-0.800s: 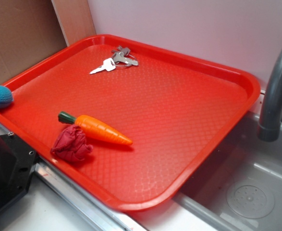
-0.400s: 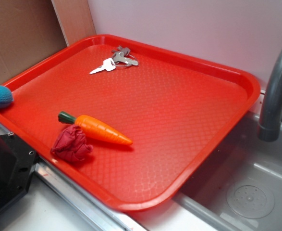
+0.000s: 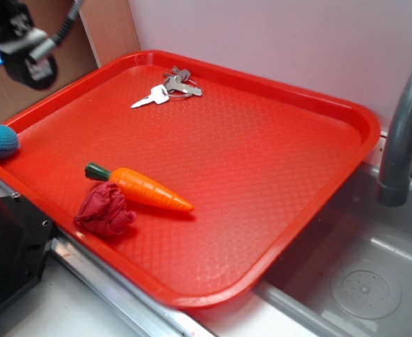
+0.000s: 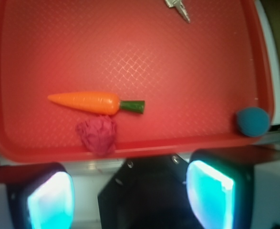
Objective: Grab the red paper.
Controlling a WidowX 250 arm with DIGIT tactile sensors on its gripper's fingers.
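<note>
While your jaws (image 4: 130,191) stand wide apart and empty at the bottom of the wrist view, the red paper (image 4: 97,134) lies above them near the tray's (image 4: 187,67) lower rim, touching the carrot (image 4: 94,102). You see keys (image 3: 168,90) at the tray's upper edge and a blue ball (image 3: 0,140) at its lower right corner. Only the exterior view shows you the faucet (image 3: 402,133) and sink (image 3: 363,281) at right.

Ahead of your claw lies the orange plastic carrot (image 4: 85,102) on the big red plastic tray (image 4: 216,67); silver keys (image 4: 178,8) beyond, blue crocheted ball (image 4: 253,121) off to its right.
</note>
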